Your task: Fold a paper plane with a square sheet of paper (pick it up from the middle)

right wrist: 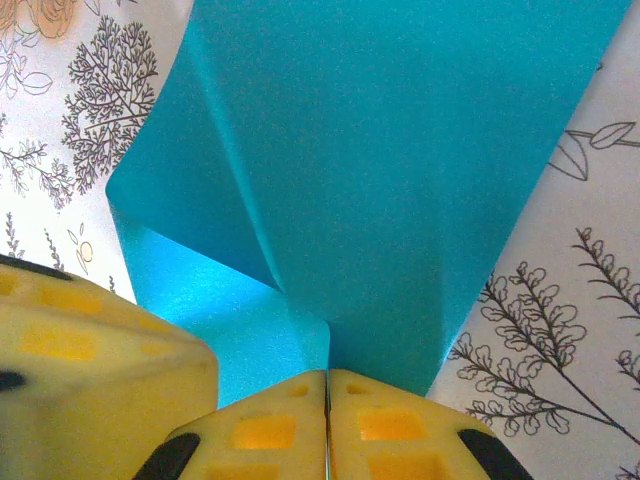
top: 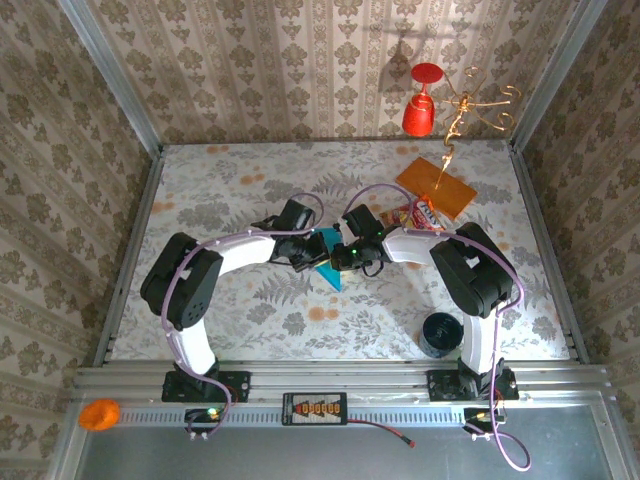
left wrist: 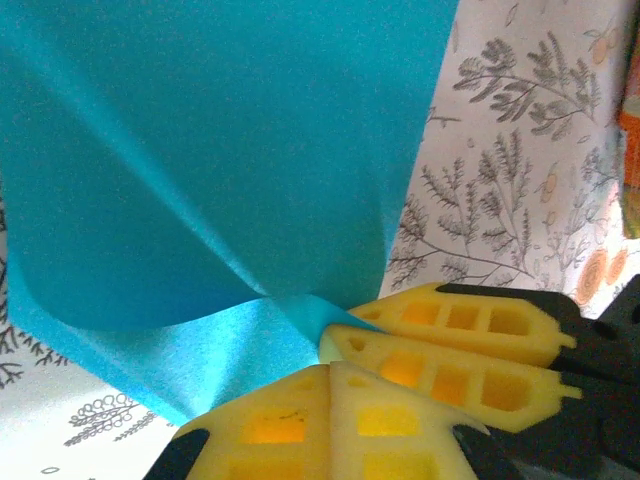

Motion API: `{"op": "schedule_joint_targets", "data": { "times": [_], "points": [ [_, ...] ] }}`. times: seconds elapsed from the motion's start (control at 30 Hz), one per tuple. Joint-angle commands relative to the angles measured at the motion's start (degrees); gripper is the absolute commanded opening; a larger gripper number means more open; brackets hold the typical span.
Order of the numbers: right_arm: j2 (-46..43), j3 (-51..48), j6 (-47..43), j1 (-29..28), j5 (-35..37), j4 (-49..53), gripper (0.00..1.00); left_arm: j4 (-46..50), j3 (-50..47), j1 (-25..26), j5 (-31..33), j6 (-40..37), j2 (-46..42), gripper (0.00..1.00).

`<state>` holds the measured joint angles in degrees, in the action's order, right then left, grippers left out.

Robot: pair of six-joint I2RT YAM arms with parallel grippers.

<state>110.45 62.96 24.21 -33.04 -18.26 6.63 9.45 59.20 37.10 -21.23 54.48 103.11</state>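
The square sheet of paper (top: 329,272) is teal-blue and partly folded, held up between both arms at the middle of the table. In the left wrist view the sheet (left wrist: 220,160) fans out from a creased corner at my left gripper (left wrist: 330,368), whose yellow fingers are pressed together on its edge. The right gripper's fingers (left wrist: 450,325) pinch the same corner from the right. In the right wrist view my right gripper (right wrist: 327,377) is shut on the sheet (right wrist: 400,180) along a crease, with a left finger (right wrist: 90,370) close beside it. No finished paper plane shape shows.
An orange card (top: 436,186) and a red-and-yellow snack packet (top: 420,214) lie at the back right. A dark mug (top: 438,334) stands by the right arm's base. A red cup (top: 421,112) and gold hooks (top: 470,105) hang on the back wall.
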Motion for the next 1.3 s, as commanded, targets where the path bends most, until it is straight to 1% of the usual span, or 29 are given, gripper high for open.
{"op": "schedule_joint_targets", "data": {
  "times": [0.0, 0.67, 0.73, 0.83, 0.97, 1.07, 1.1, 1.17, 1.27],
  "points": [
    [1.97, 0.67, -0.52, 0.39, 1.39, 3.38, 0.09, -0.05, -2.00, 0.21, 0.26, 1.10, 0.88, 0.04],
    [2.40, 0.94, -0.37, 0.52, 1.57, 3.89, 0.09, 1.66, -1.89, 0.16, 2.40, 0.98, 3.74, 0.03],
    [2.19, 1.20, -0.30, 0.52, 1.47, 4.04, 0.11, 2.55, -1.84, 0.25, 2.75, 1.07, 4.08, 0.03],
    [1.36, 2.05, -0.08, 0.69, 1.11, 4.88, 0.17, 3.58, -1.92, 0.25, 3.42, 0.96, 4.29, 0.03],
    [-2.26, 3.12, 0.51, 2.02, 0.65, 6.10, 0.35, 3.74, -1.95, 0.16, 3.99, 1.05, 5.15, 0.02],
    [-6.45, 2.03, 0.91, 3.68, 0.59, 5.65, 0.46, 2.87, -2.03, 0.16, 4.31, 1.76, 5.48, 0.02],
    [-7.72, 1.38, 1.02, 4.17, 0.92, 5.80, 0.48, 2.48, -1.99, 0.21, 4.44, 1.94, 5.52, 0.02],
    [-9.74, 0.15, 1.11, 5.22, 1.34, 5.97, 0.48, 1.77, -1.67, 0.25, 4.62, 2.35, 5.78, 0.02],
    [-11.73, -1.95, 1.93, 6.13, 1.00, 6.23, 0.46, 0.80, -1.33, 0.21, 5.10, 3.28, 6.22, 0.01]
  ]
}}
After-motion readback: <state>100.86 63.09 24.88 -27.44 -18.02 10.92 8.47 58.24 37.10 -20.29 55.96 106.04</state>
